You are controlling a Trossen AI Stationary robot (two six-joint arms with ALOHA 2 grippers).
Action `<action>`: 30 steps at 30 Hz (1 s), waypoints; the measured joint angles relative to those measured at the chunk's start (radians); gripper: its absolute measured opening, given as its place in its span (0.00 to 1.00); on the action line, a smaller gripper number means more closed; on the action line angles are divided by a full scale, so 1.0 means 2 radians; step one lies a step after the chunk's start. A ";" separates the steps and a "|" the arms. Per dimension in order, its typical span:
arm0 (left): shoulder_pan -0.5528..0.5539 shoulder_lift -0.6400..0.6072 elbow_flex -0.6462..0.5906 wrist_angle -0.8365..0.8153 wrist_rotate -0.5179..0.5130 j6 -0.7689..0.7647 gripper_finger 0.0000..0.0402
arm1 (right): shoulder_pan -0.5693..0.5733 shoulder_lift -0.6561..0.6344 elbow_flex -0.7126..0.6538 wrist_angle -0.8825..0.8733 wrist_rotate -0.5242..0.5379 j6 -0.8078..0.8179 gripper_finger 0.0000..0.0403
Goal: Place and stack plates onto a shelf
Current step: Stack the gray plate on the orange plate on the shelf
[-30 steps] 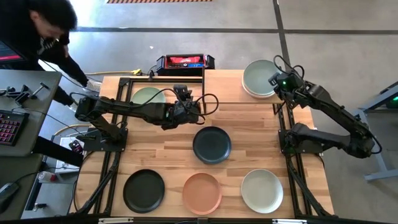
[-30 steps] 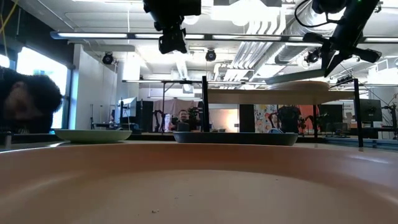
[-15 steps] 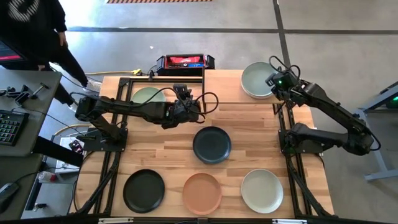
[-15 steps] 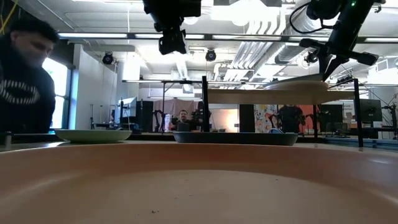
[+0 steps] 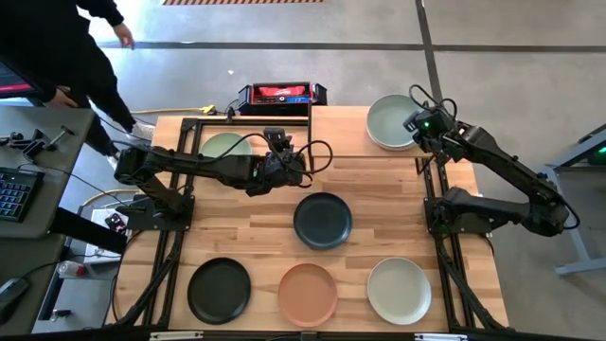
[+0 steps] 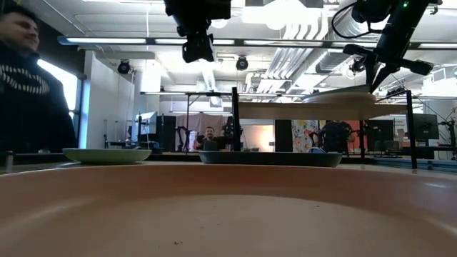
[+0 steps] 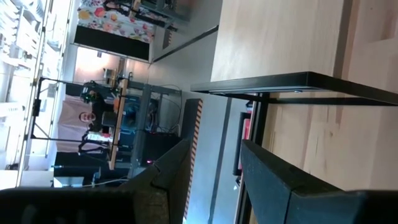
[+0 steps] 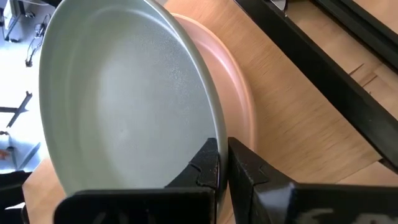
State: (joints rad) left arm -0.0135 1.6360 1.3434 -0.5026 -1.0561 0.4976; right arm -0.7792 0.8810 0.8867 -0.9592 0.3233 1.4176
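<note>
At the table's left, the left gripper [image 5: 284, 156] hung in mid-air with its fingers apart and nothing between them, just beside the pale green plate [image 5: 226, 148] at the rear of the tabletop and short of the dark teal plate [image 5: 323, 220] near the centre. Along the front edge lay a black plate [image 5: 220, 290], a terracotta pink plate [image 5: 308, 293] and an off-white plate [image 5: 400, 290], all well apart from either arm.

To the right, the shelf [image 5: 351, 127], a light-wood panel on thin black posts, carried the stack at its far right end. There the right gripper [image 5: 419, 124] was clamped on the rim of the grey-green plate [image 8: 124, 93], which sat on top of a peach plate [image 8: 235, 106]; the wrist view showed the upper plate's edge pinched between the fingers [image 8: 208, 165] and slightly offset from the one beneath. The plate lay flat or nearly so, directly ahead of that gripper. By this reading the right arm was the one placed to finish setting the plate down, while the left arm stood nearer the plates not yet shelved.
</note>
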 joint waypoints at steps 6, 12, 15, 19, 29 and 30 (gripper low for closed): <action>0.000 0.000 0.000 0.000 0.002 0.000 0.32 | 0.000 0.000 0.000 0.000 0.000 -0.001 0.00; 0.000 0.000 0.000 0.000 0.002 0.000 0.32 | 0.000 0.000 0.000 0.000 -0.001 -0.001 0.00; 0.000 0.000 0.000 0.000 0.002 0.000 0.32 | 0.000 0.000 0.000 0.000 -0.005 -0.002 0.00; 0.000 0.000 0.000 0.000 0.003 -0.026 0.32 | 0.000 0.000 0.000 0.000 -0.013 -0.017 0.00; 0.000 0.000 0.000 0.000 0.004 -0.038 0.32 | 0.000 0.001 0.000 0.000 -0.010 -0.015 0.00; 0.000 0.000 0.000 0.000 0.004 -0.038 0.32 | 0.000 0.001 0.000 0.000 -0.010 -0.015 0.00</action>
State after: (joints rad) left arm -0.0135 1.6360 1.3434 -0.5026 -1.0488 0.4213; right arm -0.7792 0.8833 0.8867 -0.9592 0.3040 1.3872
